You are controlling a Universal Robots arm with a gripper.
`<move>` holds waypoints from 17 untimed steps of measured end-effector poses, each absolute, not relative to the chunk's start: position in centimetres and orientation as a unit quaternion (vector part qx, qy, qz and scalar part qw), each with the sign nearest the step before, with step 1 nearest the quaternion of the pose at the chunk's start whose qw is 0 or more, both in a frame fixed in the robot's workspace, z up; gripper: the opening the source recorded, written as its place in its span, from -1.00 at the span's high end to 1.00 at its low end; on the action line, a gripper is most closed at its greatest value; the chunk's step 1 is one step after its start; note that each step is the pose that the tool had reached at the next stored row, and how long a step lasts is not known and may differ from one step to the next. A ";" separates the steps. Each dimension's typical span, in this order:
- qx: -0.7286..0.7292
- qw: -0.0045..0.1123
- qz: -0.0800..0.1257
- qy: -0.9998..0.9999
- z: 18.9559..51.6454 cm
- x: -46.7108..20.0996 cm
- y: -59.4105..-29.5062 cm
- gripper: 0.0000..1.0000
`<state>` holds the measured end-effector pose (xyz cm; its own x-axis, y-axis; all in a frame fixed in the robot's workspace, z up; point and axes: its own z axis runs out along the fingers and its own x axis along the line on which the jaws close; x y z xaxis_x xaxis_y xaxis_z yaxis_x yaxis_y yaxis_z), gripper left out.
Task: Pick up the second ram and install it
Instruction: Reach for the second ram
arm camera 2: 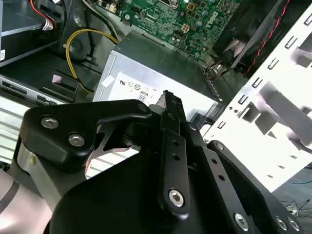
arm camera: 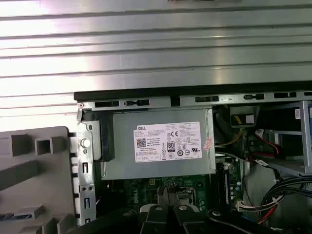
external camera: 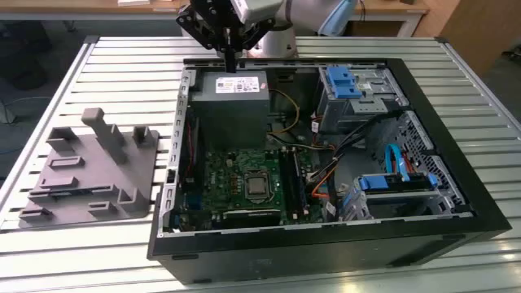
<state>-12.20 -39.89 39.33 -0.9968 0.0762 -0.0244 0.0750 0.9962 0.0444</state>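
Note:
My gripper (external camera: 230, 67) hangs shut over the far end of the open computer case (external camera: 326, 247), just above the grey power supply (external camera: 232, 101). In both wrist views the black fingers (arm camera 2: 169, 100) (arm camera: 168, 191) are pressed together with nothing between them, pointing at the labelled power supply (arm camera: 161, 146). On the exterior view's left stands the grey plastic tray (external camera: 122, 177). A thin dark strip (external camera: 77, 190) sits on edge in one of its slots, bluish (arm camera: 14, 214) in the first wrist view; it looks like the second ram. The green motherboard (external camera: 236, 177) lies inside the case.
The case rests on a slatted metal table (external camera: 122, 55). Inside it are blue drive brackets (external camera: 342, 82), a bundle of cables (external camera: 342, 152) and a black fan (arm camera 2: 253, 34). The tray's upright posts (external camera: 102, 131) rise beside the case's wall.

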 end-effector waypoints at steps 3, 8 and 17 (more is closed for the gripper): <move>0.038 0.013 0.022 0.999 39.3 -12.2 -39.9 0.80; 0.038 0.013 0.022 0.999 39.3 -12.4 -39.9 0.80; 0.038 0.013 0.022 0.999 39.3 -14.6 -39.9 0.80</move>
